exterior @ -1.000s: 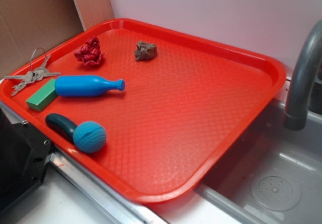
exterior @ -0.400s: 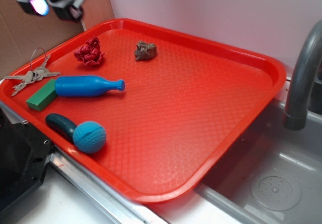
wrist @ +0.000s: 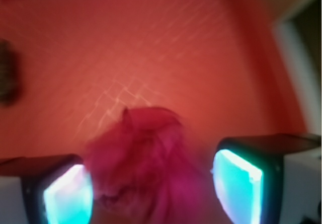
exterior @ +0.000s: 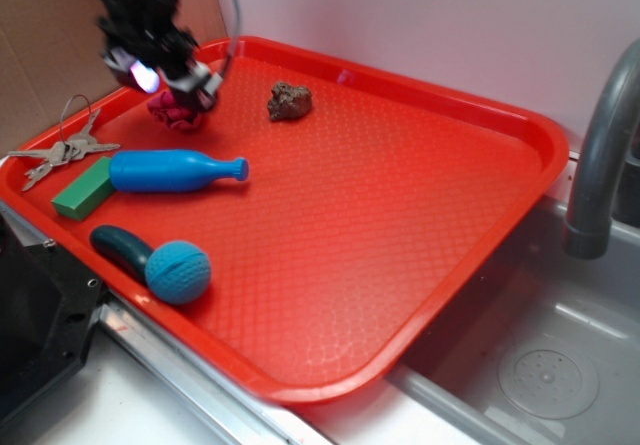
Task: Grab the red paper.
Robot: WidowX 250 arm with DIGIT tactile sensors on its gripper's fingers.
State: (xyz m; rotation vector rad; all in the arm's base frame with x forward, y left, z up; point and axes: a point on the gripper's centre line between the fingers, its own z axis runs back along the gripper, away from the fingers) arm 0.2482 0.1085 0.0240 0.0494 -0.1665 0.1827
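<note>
From the exterior view, the red paper (exterior: 178, 113) sits in the far left part of the tray (exterior: 400, 255), mostly hidden under the gripper (exterior: 165, 75), which hangs just above it. Only a crumpled dark red edge shows below the fingers. It looks light, soft and springy, so it should crush a little under pressure and is unlikely to slip; closing across the middle of the ball seems the safest hold. The brown rock (exterior: 289, 100) lies near on the right but apart from the paper. The blue bottle (exterior: 175, 170) lies nearer the camera, with the green block (exterior: 84, 189) and the keys (exterior: 62, 149) to the left, and the teal ball (exterior: 179, 271) at the front edge. None of them seems to block a straight descent. A grey faucet (exterior: 603, 155) stands well apart over the sink

In the wrist view, blurred, the red paper (wrist: 146, 163) lies between the two glowing pads (wrist: 68, 199), which stand wide apart on either side without gripping it. The tray floor (wrist: 151, 48) beyond is bare, with a dark shape, probably the rock (wrist: 7, 78), at the left edge
</note>
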